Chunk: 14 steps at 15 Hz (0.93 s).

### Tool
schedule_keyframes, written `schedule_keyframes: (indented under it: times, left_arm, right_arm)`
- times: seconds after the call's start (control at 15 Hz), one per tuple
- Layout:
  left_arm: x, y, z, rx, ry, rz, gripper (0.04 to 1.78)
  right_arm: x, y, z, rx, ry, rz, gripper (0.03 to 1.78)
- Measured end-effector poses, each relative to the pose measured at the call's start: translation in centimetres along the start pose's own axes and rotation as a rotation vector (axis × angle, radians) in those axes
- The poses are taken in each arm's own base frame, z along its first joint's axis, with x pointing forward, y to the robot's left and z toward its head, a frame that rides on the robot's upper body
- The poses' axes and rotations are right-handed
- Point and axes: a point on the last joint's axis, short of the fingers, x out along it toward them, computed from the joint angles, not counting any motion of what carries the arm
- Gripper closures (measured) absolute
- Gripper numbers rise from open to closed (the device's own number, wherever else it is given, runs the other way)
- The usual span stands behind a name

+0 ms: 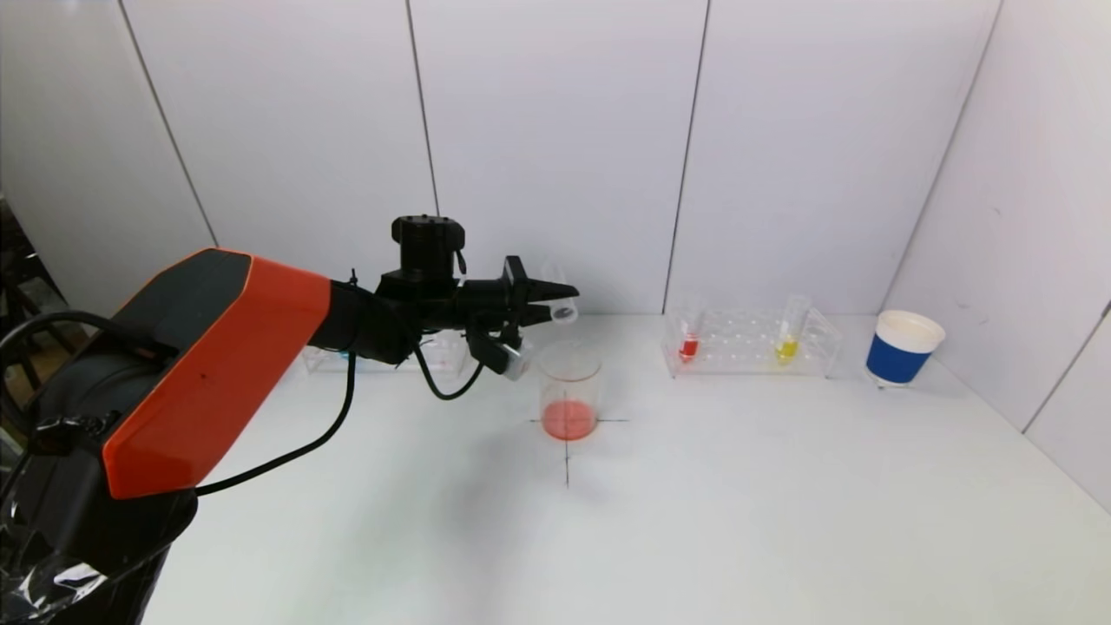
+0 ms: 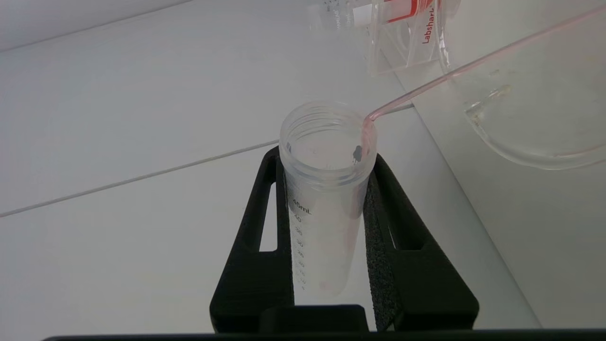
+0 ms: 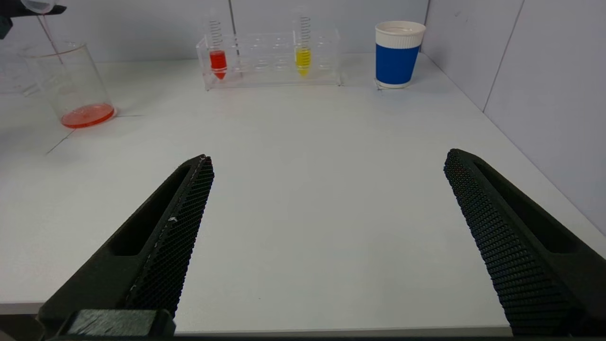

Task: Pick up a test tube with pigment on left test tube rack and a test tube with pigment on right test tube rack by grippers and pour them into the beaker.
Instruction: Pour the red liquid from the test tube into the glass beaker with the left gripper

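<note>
My left gripper (image 1: 550, 301) is shut on a clear graduated test tube (image 1: 562, 305), tipped on its side above the glass beaker (image 1: 569, 375). In the left wrist view the tube (image 2: 322, 222) sits between the black fingers (image 2: 258, 237), nearly empty. A thin pink stream runs from its mouth toward the beaker (image 2: 525, 104). Red pigment lies at the beaker's bottom (image 3: 87, 115). The right test tube rack (image 1: 738, 337) holds a red tube (image 1: 689, 340) and a yellow tube (image 1: 788, 340). The left rack (image 1: 434, 354) is mostly hidden behind my left arm. My right gripper (image 3: 329, 158) is open over bare table, holding nothing.
A blue and white paper cup (image 1: 903, 349) stands right of the right rack, near the side wall. White panels close off the back and right of the white table (image 1: 694, 521). A black cross marks the table under the beaker.
</note>
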Motion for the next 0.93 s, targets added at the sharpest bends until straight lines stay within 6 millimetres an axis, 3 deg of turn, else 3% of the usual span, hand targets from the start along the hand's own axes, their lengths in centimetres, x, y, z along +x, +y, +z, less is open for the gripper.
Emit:
schedule_keyframes:
  times: [0.67, 0.93]
  left_arm:
    - [-0.3, 0.8, 0.1, 0.009, 0.015, 0.003, 1.37]
    - [-0.7, 1.6, 0.0, -0.073, 0.050, 0.004, 1.37]
  right_arm:
    - [0.0, 0.0, 0.0, 0.000, 0.000, 0.000, 0.04]
    - [0.0, 0.0, 0.0, 0.000, 0.000, 0.000, 0.04]
